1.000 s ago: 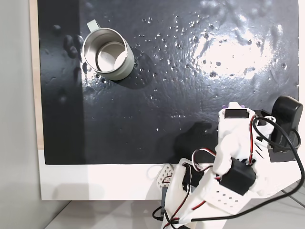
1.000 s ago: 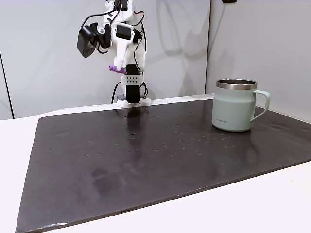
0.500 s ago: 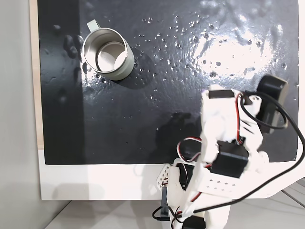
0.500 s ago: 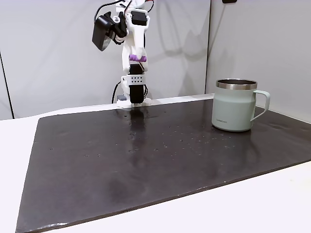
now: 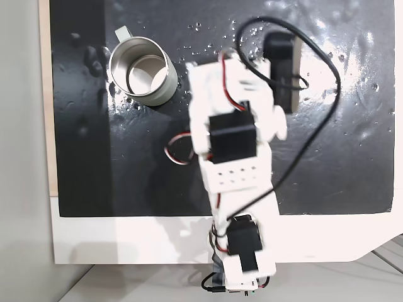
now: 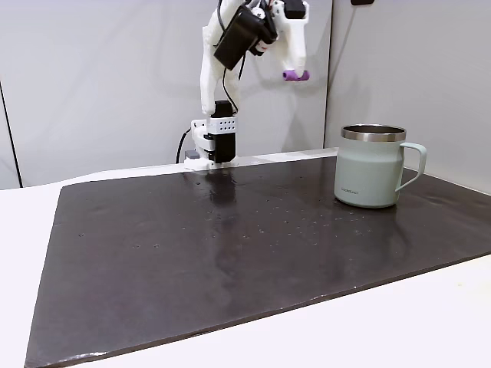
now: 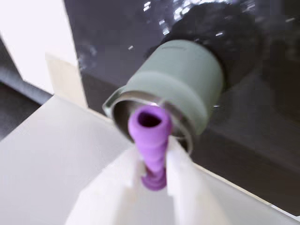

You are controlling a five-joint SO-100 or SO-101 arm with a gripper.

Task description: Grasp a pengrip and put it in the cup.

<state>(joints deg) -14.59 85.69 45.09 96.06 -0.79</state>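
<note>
The purple pengrip point(image 7: 150, 133) sticks out between two white fingers point(image 7: 180, 168), and my gripper point(image 7: 152, 150) is shut on it. In the side fixed view the gripper point(image 6: 293, 69) hangs high above the mat, holding the pengrip point(image 6: 291, 75) to the left of the cup point(image 6: 368, 169) and well above its rim. From the wrist, the cup point(image 7: 187, 79) lies just beyond the pengrip's tip, its mouth partly hidden by it. In the top fixed view the cup point(image 5: 167, 78) stands upright at the upper left, with the white arm point(image 5: 230, 126) just to its right.
A black mat point(image 6: 230, 245) dotted with small shiny specks covers the table. The arm's base point(image 6: 213, 142) stands at the mat's far edge. A black camera point(image 5: 280, 63) rides on the arm. A pale wooden strip point(image 5: 44, 94) borders the mat beside the cup.
The arm has swung from the mat's right side toward the cup and stretched out higher, carrying the pengrip with it. The cup has not moved.
</note>
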